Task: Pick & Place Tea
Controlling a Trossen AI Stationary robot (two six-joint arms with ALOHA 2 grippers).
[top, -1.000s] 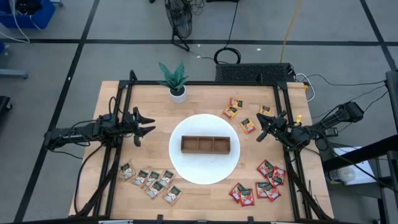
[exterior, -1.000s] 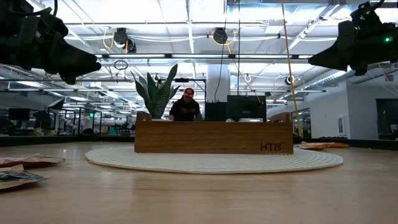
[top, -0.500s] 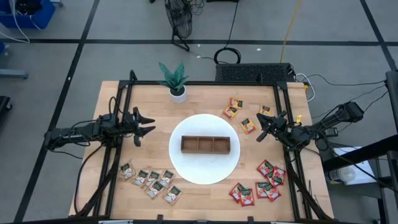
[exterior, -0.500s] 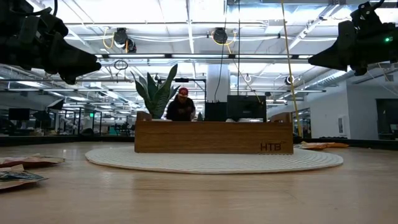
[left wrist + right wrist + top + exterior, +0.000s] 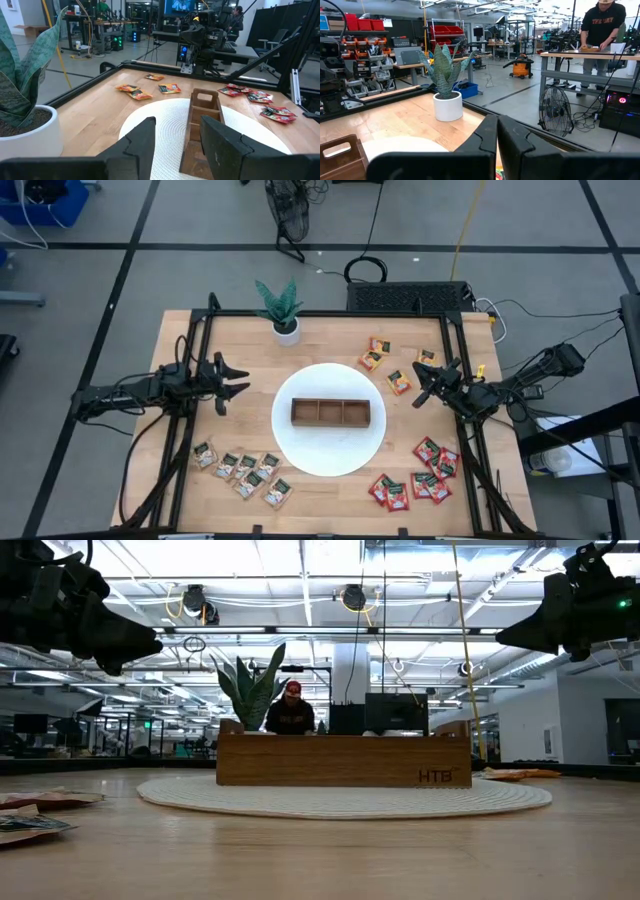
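Tea sachets lie flat on the wooden table in three groups: orange-yellow ones (image 5: 385, 360) at the far right, red ones (image 5: 420, 475) at the near right, and pale beige ones (image 5: 245, 473) at the near left. The brown three-compartment tray (image 5: 331, 412) stands on a round white mat (image 5: 330, 455) in the middle. My left gripper (image 5: 240, 380) hovers level and open at the table's left, its fingers pointing at the tray (image 5: 200, 130). My right gripper (image 5: 420, 393) hovers shut at the table's right, clear of the sachets. Neither holds anything.
A potted plant (image 5: 283, 315) in a white pot stands at the far edge, left of centre. Black frame rails (image 5: 190, 430) run along the table's left and right sides. A person (image 5: 290, 710) stands in the room beyond the far edge.
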